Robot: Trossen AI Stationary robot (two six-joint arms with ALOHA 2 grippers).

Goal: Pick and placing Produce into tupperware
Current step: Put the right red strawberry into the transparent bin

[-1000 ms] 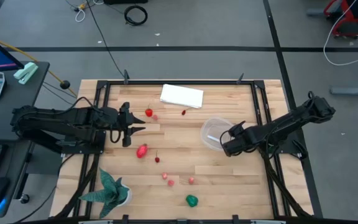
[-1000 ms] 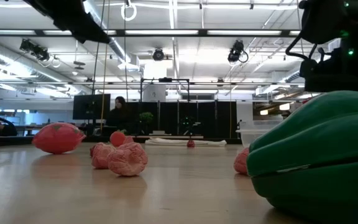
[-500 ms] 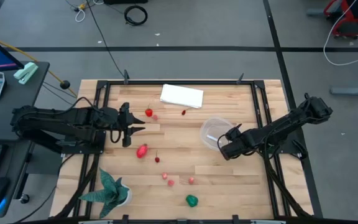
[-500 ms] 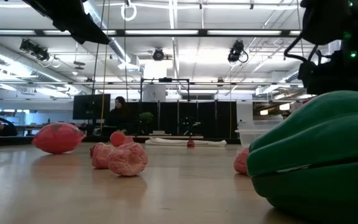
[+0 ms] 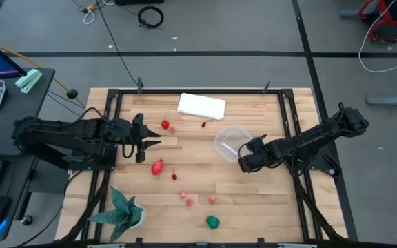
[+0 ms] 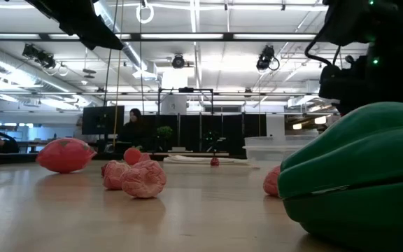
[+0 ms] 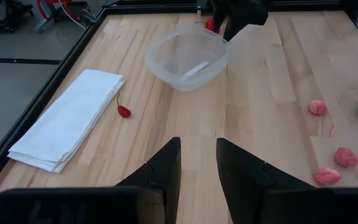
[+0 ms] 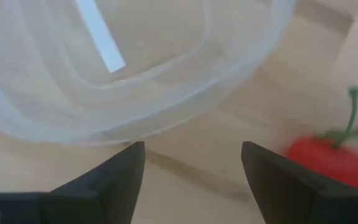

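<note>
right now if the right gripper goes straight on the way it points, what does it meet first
Most likely the tupperware: the right gripper, fingers open, faces its clear wall close ahead. A small red piece of produce lies off to one side of that line. Depth is hard to judge.

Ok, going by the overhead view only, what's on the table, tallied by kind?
Red or pink produce: 8
Green produce: 1
Tub: 1
Cloth: 1
Plant: 1
Total: 12
</note>
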